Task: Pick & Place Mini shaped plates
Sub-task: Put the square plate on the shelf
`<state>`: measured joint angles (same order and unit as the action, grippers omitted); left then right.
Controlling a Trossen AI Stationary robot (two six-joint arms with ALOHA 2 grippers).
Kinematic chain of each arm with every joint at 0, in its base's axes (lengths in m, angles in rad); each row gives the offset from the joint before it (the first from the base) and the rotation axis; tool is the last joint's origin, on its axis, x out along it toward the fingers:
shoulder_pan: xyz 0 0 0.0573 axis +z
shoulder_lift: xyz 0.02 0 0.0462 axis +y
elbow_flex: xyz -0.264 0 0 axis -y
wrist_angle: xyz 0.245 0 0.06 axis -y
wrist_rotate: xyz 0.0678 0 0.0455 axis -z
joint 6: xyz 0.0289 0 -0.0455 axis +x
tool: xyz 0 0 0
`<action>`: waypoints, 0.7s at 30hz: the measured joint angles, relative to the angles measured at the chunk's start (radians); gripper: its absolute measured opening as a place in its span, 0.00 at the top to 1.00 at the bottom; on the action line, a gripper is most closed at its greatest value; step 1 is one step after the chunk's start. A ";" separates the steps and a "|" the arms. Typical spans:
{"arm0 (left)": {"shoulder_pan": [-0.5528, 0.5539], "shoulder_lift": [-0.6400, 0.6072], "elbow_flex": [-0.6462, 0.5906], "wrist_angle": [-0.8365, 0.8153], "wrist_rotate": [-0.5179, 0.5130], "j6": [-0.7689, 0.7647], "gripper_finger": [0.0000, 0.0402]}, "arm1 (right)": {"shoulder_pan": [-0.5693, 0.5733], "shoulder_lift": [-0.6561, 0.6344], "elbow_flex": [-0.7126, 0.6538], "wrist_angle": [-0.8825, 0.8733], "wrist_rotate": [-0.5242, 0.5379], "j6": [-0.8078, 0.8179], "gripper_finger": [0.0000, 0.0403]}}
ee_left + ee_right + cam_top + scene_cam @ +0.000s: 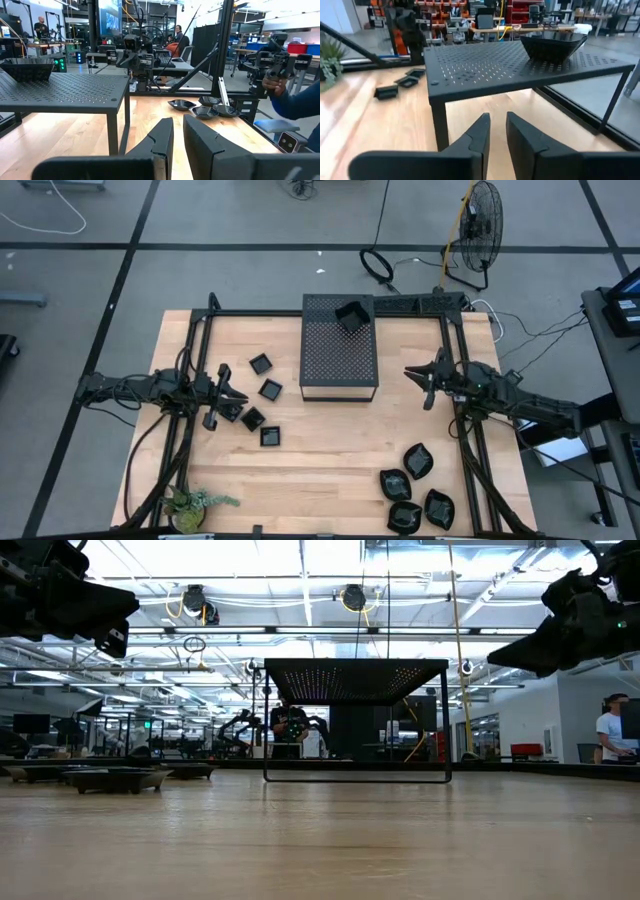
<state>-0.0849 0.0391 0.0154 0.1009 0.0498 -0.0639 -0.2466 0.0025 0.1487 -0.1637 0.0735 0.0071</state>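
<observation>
High view: bare tabletop (330, 442) between square plates (262, 413) and leaf plates (412, 485).

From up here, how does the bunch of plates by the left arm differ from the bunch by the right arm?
The left group is square dishes, scattered loosely near the left end effector; the right group is leaf-shaped dishes, clustered tightly at the table's near right corner, well away from the right end effector. The left group shows about five dishes, the right four. Both groups are small, black, shallow and lie flat on the wooden table.
</observation>
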 joint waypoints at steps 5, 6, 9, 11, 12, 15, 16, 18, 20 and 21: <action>0.000 0.000 0.000 0.000 0.000 0.000 0.88 | 0.000 0.000 -0.069 0.184 -0.003 -0.004 0.97; 0.000 0.000 0.000 0.000 0.000 0.000 0.88 | 0.000 0.001 -0.084 0.211 -0.009 -0.005 0.98; 0.000 0.000 0.000 0.000 0.000 0.000 0.88 | 0.000 0.000 -0.112 0.273 -0.023 -0.017 0.99; 0.000 0.000 0.000 0.000 0.000 0.000 0.88 | 0.000 0.000 -0.117 0.261 -0.033 -0.019 0.99; 0.000 0.000 0.000 0.000 0.000 0.000 0.88 | 0.000 0.001 -0.119 0.248 -0.056 -0.019 1.00; 0.000 0.000 0.000 0.000 0.000 0.000 0.88 | 0.002 0.000 -0.132 0.258 -0.183 0.011 1.00; 0.000 0.000 0.000 0.000 0.000 0.000 0.88 | 0.006 0.000 -0.132 0.253 -0.221 0.030 1.00; 0.000 0.000 0.000 0.000 0.000 0.000 0.88 | 0.022 0.001 -0.132 0.236 -0.276 0.064 1.00; 0.000 0.000 0.000 0.000 0.000 0.000 0.88 | 0.049 0.000 -0.133 0.236 -0.284 0.092 1.00; 0.000 0.000 0.000 0.000 0.000 0.000 0.88 | 0.065 0.000 -0.133 0.236 -0.284 0.105 1.00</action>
<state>-0.0845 0.0387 0.0151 0.1013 0.0502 -0.0639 -0.1820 0.0027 0.0158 0.0719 -0.2104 0.1121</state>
